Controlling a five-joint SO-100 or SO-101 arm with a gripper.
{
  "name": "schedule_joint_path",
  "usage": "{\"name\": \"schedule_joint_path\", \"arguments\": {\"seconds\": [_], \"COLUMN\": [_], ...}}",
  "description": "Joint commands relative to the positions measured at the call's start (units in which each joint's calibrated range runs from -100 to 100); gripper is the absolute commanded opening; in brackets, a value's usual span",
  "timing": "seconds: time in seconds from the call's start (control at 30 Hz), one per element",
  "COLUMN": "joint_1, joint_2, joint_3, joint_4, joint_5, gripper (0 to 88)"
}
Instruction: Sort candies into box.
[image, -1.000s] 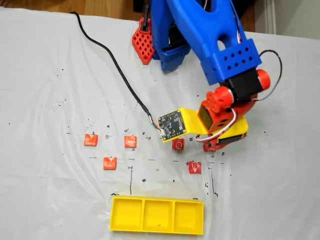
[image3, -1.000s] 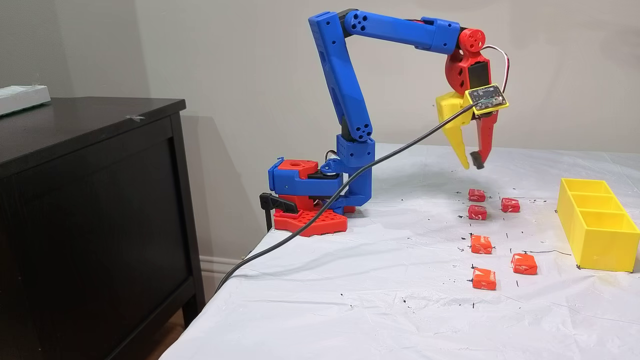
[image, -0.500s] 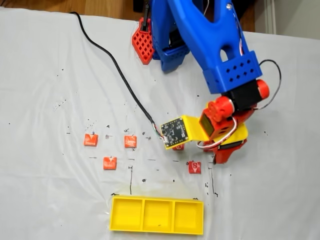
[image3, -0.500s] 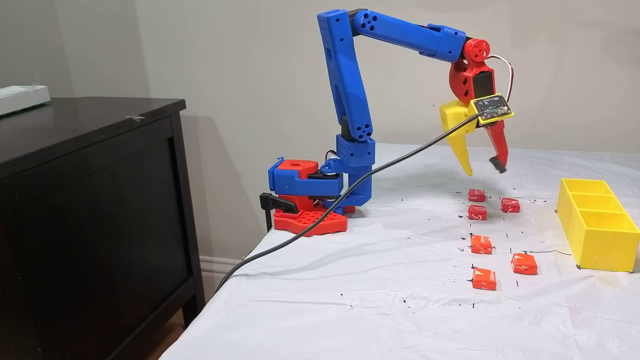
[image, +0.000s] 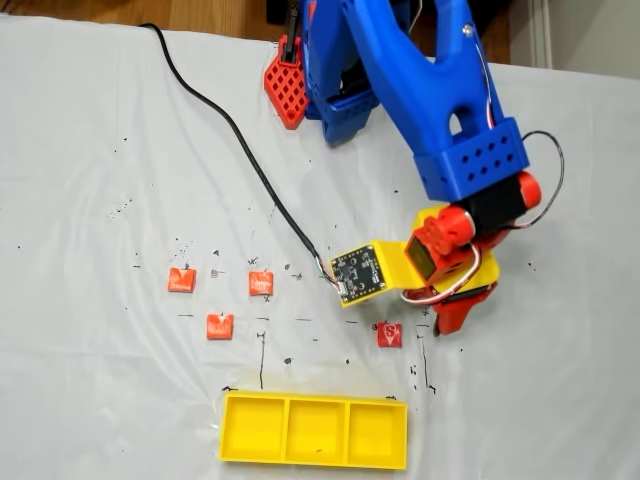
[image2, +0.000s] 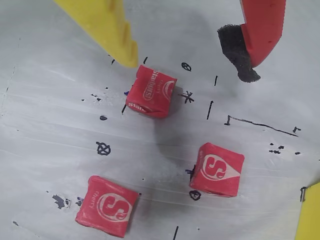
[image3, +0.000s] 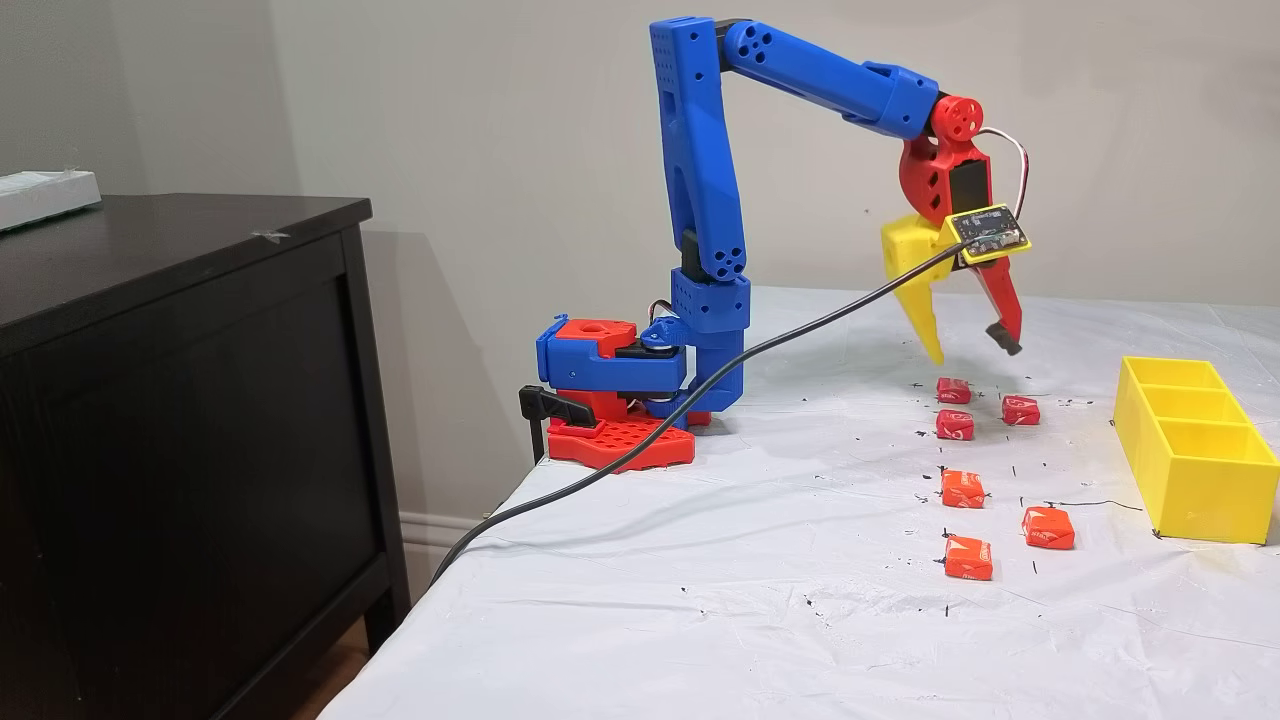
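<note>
My gripper hangs open a little above the white cloth, with nothing between its yellow and red fingers. In the wrist view the gripper stands just over one red candy; two more candies lie nearer the camera. The side fixed view shows several candies in two loose rows, the farthest under the gripper and the nearest toward the front. The yellow box with three compartments sits to the right; from above, the box lies at the bottom edge. All its compartments look bare.
A black cable runs across the cloth from the wrist camera board toward the far left. The arm's red and blue base stands at the table's back edge. A dark cabinet stands left of the table. Ink marks dot the cloth.
The jaws went from nearly shut to wide open. The arm reached out toward the box side and sank slightly. The candies have not moved.
</note>
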Motion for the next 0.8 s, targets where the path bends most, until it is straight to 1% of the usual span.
{"name": "schedule_joint_path", "arguments": {"seconds": [0.0, 0.2, 0.77], "joint_1": [0.1, 0.7, 0.6], "joint_2": [0.3, 0.5, 1.3], "joint_3": [-1.9, -1.5, 0.7], "joint_4": [-0.5, -0.4, -1.0], "joint_5": [0.8, 1.1, 1.6], "gripper": [26.5, 29.2, 29.5]}}
